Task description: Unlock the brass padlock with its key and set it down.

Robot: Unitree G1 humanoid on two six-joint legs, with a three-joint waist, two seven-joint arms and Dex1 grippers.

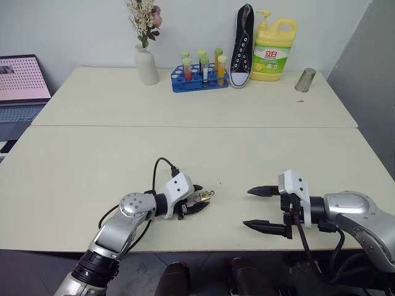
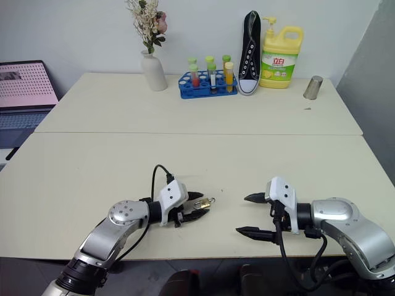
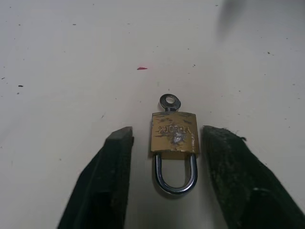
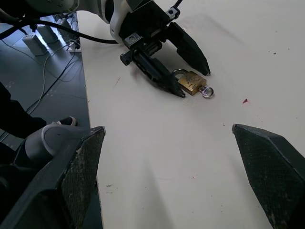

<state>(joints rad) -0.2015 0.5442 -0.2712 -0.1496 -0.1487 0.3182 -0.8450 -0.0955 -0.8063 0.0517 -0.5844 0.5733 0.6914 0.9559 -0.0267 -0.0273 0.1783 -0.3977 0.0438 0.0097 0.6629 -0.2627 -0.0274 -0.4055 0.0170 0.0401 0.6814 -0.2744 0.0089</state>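
Brass padlock point(image 3: 174, 133) is lying flat on the surface point(image 1: 92, 166), near my front edge, with its key point(image 3: 170, 101) sitting in the keyhole and the silver shackle point(image 3: 175, 174) pointing back toward my left wrist. Shackle looks seated in the body, so I'm reading it as not yet unlocked.

My left tool point(image 1: 199, 204) is straddling the padlock, one finger point(image 3: 102, 176) on each side of the body, narrowed in but with gaps showing both sides, so not gripping yet. My right tool point(image 1: 264, 208) is hovering well apart to the right, fingers spread wide, holding nothing, pointing across at the lock.

Step in hand, as I judge it: securing the padlock body with the left. Next I'm needing to finish pinching the body without nudging it sideways, then bring the right tool across to the key's ring end and turn it. Key head is tiny, so alignment is going to matter.
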